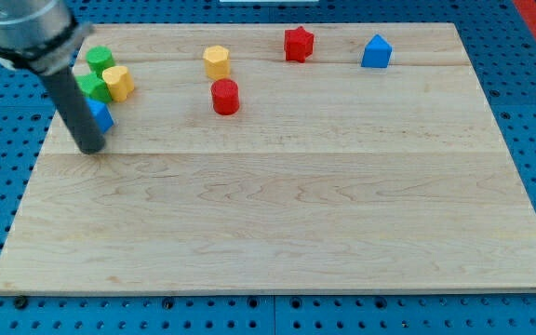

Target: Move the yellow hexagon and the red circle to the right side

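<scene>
The yellow hexagon (217, 61) sits near the view's top, left of centre. The red circle (225, 97) stands just below and slightly right of it. My tip (91, 147) rests on the board at the view's left, far left of both. It touches or hides the lower left of a blue block (101, 115).
At the view's upper left cluster a green round block (100, 60), a green block (91, 87) and a yellow block (119, 82). A red star (298, 44) and a blue house-shaped block (376, 51) sit at the view's top right. The wooden board (287, 223) lies on a blue pegboard.
</scene>
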Controlling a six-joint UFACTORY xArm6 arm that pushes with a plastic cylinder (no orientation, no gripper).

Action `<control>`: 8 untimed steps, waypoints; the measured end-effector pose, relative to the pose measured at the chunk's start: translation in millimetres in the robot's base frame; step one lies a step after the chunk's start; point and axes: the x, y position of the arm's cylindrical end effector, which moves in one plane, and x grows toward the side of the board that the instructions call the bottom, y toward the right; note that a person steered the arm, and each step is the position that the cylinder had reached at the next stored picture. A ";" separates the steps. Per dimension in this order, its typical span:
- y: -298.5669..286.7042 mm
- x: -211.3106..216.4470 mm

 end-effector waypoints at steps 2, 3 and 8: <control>68.5 -68.0; 54.2 -113.7; 185.6 -209.8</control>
